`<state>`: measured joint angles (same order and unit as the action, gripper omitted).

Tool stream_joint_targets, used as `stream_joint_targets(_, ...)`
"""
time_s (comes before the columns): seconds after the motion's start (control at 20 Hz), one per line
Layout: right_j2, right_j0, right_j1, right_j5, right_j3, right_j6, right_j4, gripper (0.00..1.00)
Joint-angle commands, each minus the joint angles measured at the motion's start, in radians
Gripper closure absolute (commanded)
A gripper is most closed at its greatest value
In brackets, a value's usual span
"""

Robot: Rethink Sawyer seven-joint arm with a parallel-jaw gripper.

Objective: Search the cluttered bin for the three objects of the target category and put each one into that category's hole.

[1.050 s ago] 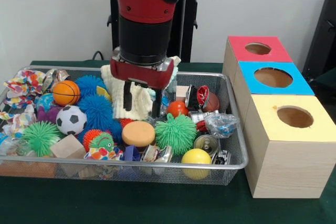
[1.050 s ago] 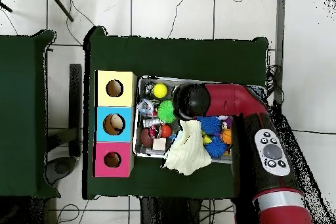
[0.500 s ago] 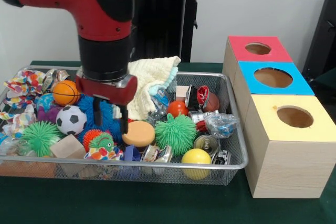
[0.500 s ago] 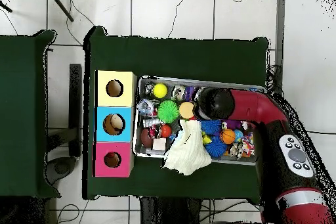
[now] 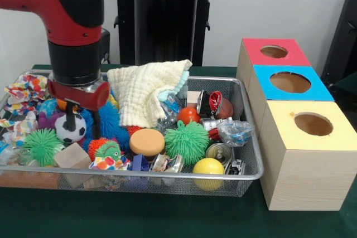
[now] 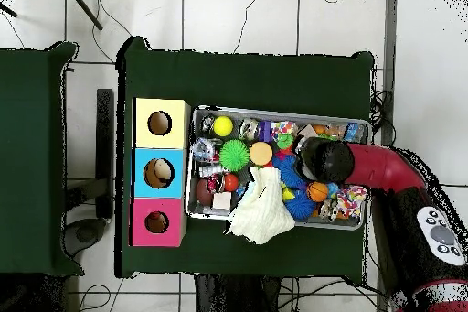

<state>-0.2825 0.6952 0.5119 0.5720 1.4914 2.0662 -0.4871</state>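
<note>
Front view: my pincer (image 5: 82,127) hung open and empty, straddling the small black-and-white soccer ball (image 5: 73,129). It looked light and smooth (likely slippery). I judged its widest middle the place to grip.

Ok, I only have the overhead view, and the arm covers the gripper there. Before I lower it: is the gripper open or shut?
Observer: Open and empty. The gripper hangs low inside the bin.
Operator: What is it lined up with?
Observer: The soccer ball, which shows between the fingers; one of them stands in front of the ball.
Operator: Anything close that it might catch?
Observer: A wooden block lies just in front of the gripper, on the side toward the front camera.
</note>
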Motion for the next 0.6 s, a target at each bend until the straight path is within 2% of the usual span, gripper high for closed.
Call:
stream_joint_targets(0.05,0.015,0.040,0.021,-0.098,0.141,-0.039,-0.071,0.00)
stream_joint_targets(0.4,0.000,0.018,0.035,-0.069,0.103,-0.039,-0.051,0.00)
stream_joint_targets(0.6,-0.007,0.009,0.013,-0.046,0.058,-0.040,-0.038,0.00)
